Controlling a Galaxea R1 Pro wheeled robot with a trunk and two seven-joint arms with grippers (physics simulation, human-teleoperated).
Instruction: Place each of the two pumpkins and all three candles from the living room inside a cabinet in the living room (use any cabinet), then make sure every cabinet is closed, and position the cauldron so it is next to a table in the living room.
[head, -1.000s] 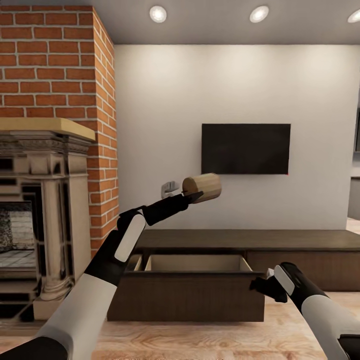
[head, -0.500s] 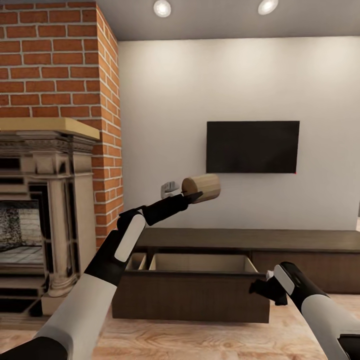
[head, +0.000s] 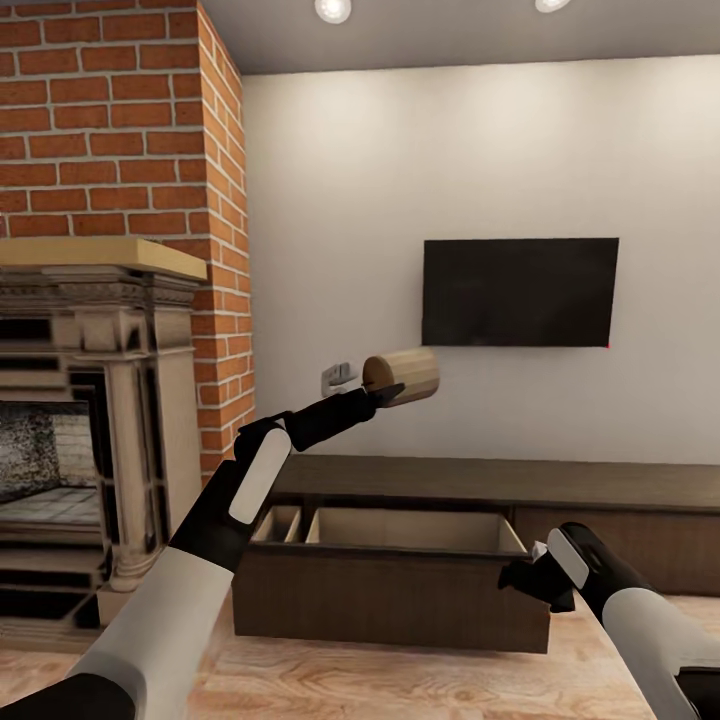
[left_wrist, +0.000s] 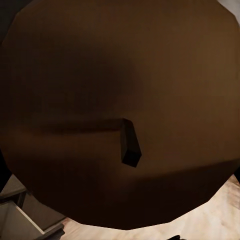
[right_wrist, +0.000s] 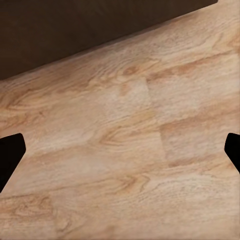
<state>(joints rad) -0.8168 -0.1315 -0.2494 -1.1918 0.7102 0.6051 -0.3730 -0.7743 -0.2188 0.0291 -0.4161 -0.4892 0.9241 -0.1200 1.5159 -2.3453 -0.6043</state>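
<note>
Against the white wall, the long dark brown wooden cabinet (head: 560, 490) has one pale-lined drawer (head: 400, 560) pulled out, nothing visible inside. Above it, the left gripper (head: 385, 392) pinches a stubby tan cylindrical candle (head: 402, 376); the right gripper (head: 527, 575) hangs spread.

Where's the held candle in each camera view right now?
Head view: candle near centre, in the left gripper, above the cabinet.
Left wrist view: candle close up, wick end on.
Right wrist view: floor, cabinet.
Shared landmark: the cabinet.
</note>
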